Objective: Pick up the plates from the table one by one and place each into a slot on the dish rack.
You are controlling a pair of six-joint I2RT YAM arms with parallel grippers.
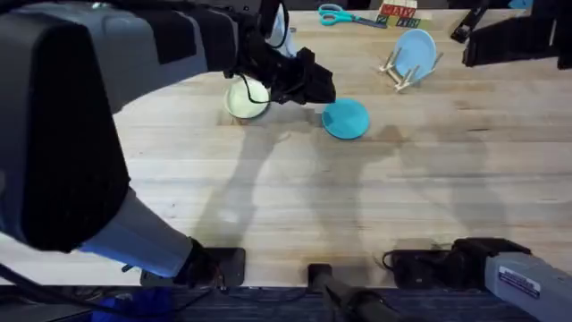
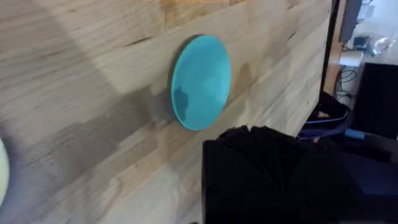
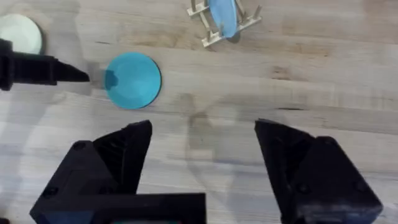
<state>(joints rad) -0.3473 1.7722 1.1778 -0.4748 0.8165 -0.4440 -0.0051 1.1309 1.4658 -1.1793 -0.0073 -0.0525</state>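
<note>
The teal plate lies flat on the desk, and it serves here as the landmark. Toward the arms' bases from it, the pale planks run bare and wide all the way to the desk's near edge. The left gripper hovers just beside the teal plate's far-left rim; it is clenched. Its dark arm reaches in from the lower left. Past that gripper, farther left of the teal plate, the cream plate lies flat, partly under the arm.

Beyond the teal plate and to its right stands the dish rack, a small light-wood frame of upright dowel pegs. One slot holds the light blue plate, set on edge and leaning; the other slots between pegs stand open. Past the rack, near the desk's far edge, lie scissors with teal handles.

The right gripper is released, its black fingers spread wide, high over bare wood to the right of the teal plate and touching nothing.

All three plates are round, smooth and shallow. The desk's planks show long grain and darker seams.
</note>
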